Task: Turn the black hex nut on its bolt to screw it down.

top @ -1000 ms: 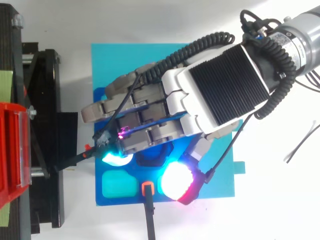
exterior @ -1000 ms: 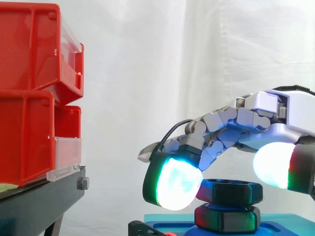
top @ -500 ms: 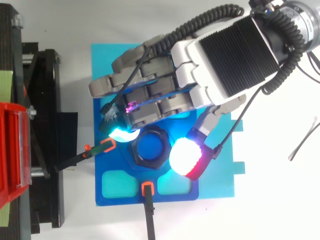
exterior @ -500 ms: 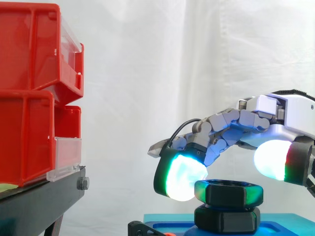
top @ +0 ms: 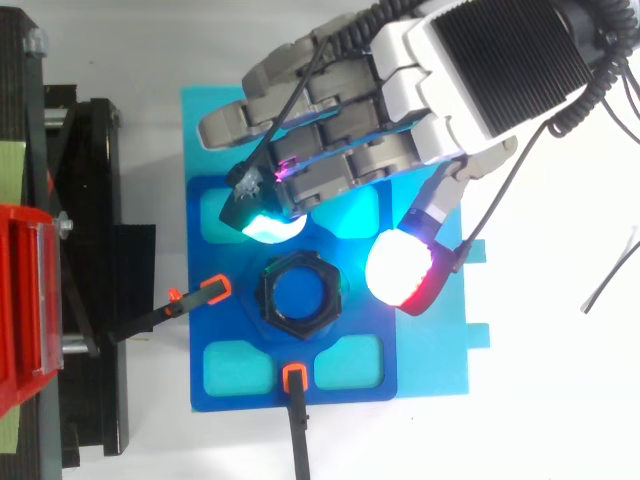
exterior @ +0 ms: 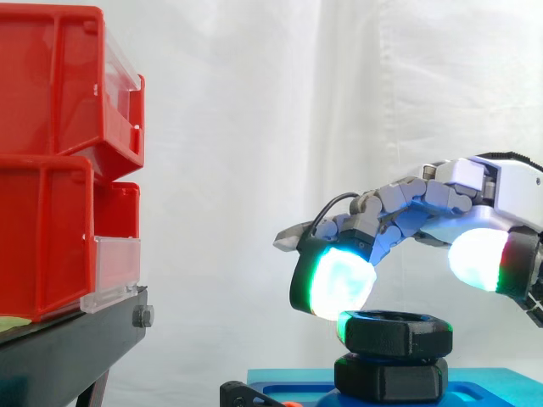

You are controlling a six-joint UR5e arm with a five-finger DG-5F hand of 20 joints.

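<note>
Two red bins (exterior: 51, 85) stack on a black stand (exterior: 68, 348) at the far left, well apart from the work and playing no part in it. Beside the stand lies a blue plate (top: 435, 360). Orange-tipped clamps (top: 213, 291) reach onto it, one from the stand side and one from the top view's lower edge, apparently so that the plate cannot swing when the nut is twisted.

At the plate's middle sits the black nut (top: 297, 297), lying level, with blue showing through its hole from above. From the side it rides just over a second black hex piece (exterior: 390, 377), which suggests little travel is left. Raised like this, the nut keeps its flats free on all sides for fingers to reach.

To the right, the hand (top: 480, 60) hovers loosely spread and holds nothing. Its fingertips (exterior: 339, 282), glowing cyan and green, hang near the nut's left rim. The thumb pad (top: 400, 275), white and red, floats off to the nut's right and above it. Both are apart from the nut. The hand is drawing away from the nut.
</note>
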